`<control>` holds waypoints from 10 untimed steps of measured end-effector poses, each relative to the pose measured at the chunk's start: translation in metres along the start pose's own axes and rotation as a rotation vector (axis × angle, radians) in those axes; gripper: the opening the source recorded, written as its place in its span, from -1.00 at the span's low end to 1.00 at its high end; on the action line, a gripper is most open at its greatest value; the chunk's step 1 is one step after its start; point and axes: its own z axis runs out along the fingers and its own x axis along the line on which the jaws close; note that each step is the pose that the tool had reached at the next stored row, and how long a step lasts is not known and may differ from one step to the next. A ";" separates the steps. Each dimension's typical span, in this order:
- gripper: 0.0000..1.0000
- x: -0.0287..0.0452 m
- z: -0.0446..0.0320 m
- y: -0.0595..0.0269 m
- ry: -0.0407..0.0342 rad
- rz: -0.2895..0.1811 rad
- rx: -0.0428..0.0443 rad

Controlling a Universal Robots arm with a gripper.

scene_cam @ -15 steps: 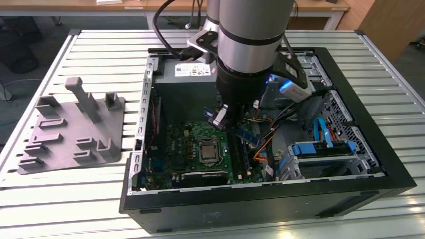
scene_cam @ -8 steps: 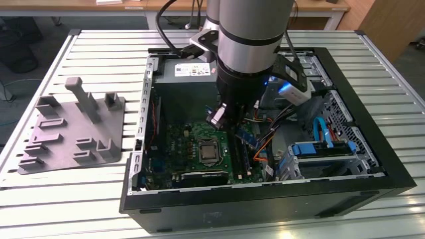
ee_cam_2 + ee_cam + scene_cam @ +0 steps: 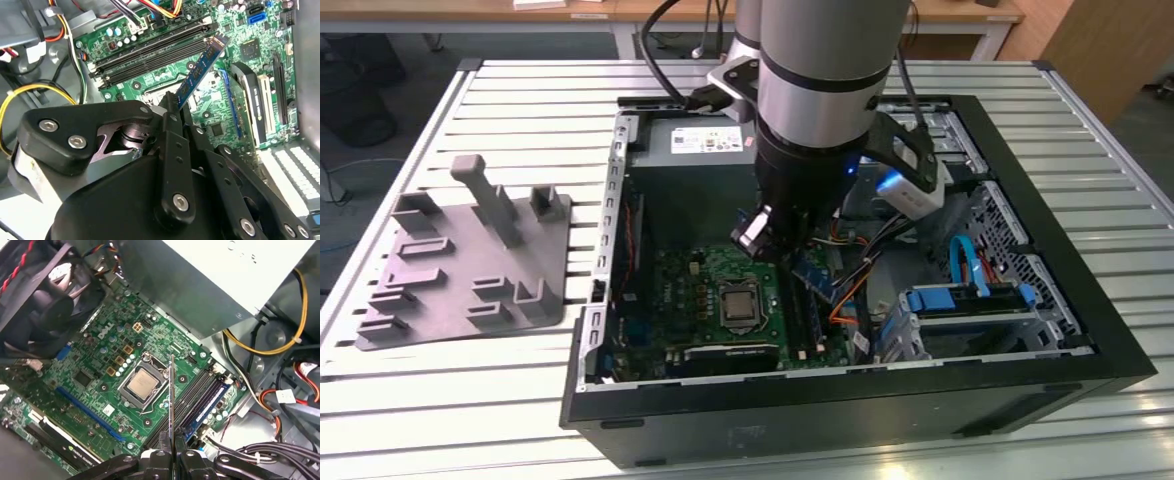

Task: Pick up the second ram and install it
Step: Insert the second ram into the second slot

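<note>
Big slatted table (image 3: 454, 400) is holding an open black PC case (image 3: 854, 420), lying on its side w/ the inside showing. The thick grey & black arm (image 3: 821, 90) is reaching down into the case from above. A grey tray (image 3: 467, 260) w/ posts is sitting on the table at the exterior view's left, well apart from the arm.

Inside the case the green board (image 3: 680, 290) is lying flat. In the first wrist view a grey box (image 3: 215, 270) is sitting by one edge of the board (image 3: 100, 355) & a black fan (image 3: 40, 305) by another. A yellow wire (image 3: 20, 95) is looping at the side in the second wrist view.

The gripper (image 3: 175, 107) is squeezing the ram (image 3: 202, 65) by one end, fingers closed tight on it. The ram is blue w/ dark chips & is sticking out tilted over the board (image 3: 150, 80), its far end near the long black slots (image 3: 150, 47). It is not sitting in a slot.

In the first wrist view the gripper (image 3: 172, 457) is showing the ram (image 3: 171, 395) edge-on, a thin line between the square silver chip (image 3: 144, 384) & the slots (image 3: 192, 400).

In the exterior view the gripper (image 3: 774, 240) is hanging just over the board, w/ the ram (image 3: 811, 272) slanting down toward the exterior view's right, near the cables.
</note>
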 end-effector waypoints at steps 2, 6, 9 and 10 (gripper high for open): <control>-0.72 0.0000 0.0001 0.0000 -0.0003 0.021 0.0008; -0.72 0.0000 0.0003 0.0000 -0.0010 0.066 0.0024; -0.72 0.0000 0.0005 0.0000 -0.0014 0.099 0.0036; -0.72 0.0000 0.0005 0.0000 -0.0016 0.110 0.0040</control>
